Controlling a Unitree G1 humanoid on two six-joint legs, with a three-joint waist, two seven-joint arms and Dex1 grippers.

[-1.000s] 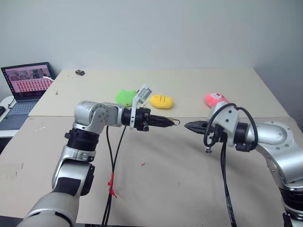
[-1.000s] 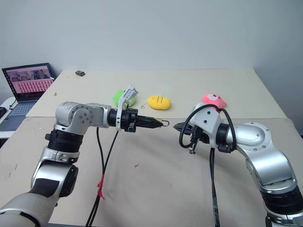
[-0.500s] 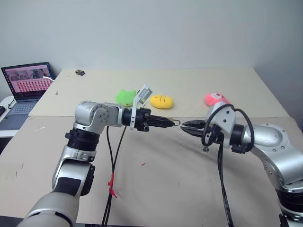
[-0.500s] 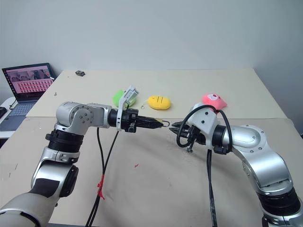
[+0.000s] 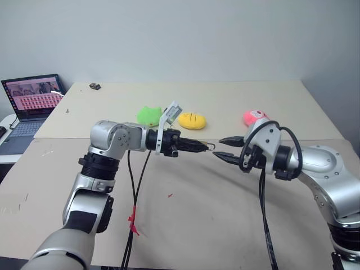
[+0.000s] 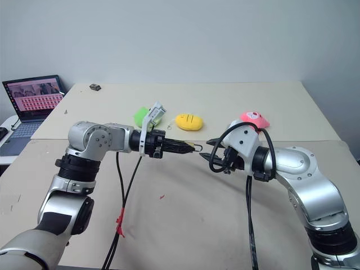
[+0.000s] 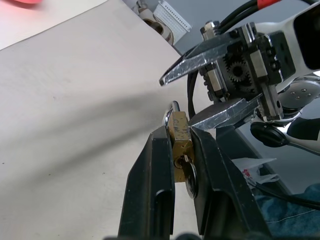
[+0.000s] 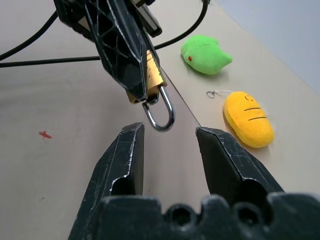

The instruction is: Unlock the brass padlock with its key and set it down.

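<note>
Beige tabletop (image 5: 185, 225) under both arms, bare near the robot apart from a small red mark. Above it, mid-air: left gripper (image 7: 182, 150) is clamped on the brass padlock (image 7: 179, 145), fingers pinching the body from both sides, silver shackle (image 8: 160, 112) sticking out past the fingertips toward the other arm. Key (image 7: 189, 180) sits in the keyhole at the lock's base, between the left fingers. Padlock is off the table, held about level.

Right gripper (image 8: 167, 145) faces it, fingers spread apart and holding nothing, tips just short of the shackle and bracketing it. In the left wrist view its lower finger (image 7: 225, 112) looks to be at or nearly touching the lock body; can't tell contact for sure.

Step in hand, my read: right gripper takes the shackle so the lock can be opened or pulled. To do it well: centre the shackle loop between the fingers, close on the metal bow, not the brass body; keep the left grip firm so the lock does not twist; pull along the shackle's own line, no sideways yank. The key is partly boxed in by the left fingers, so turning it may need a regrip.

Farther back on the table: green plush (image 5: 149, 116), yellow plush (image 5: 192, 120), pink plush (image 5: 255, 117). Far left, open laptop (image 5: 35, 97); pale wall behind.
</note>
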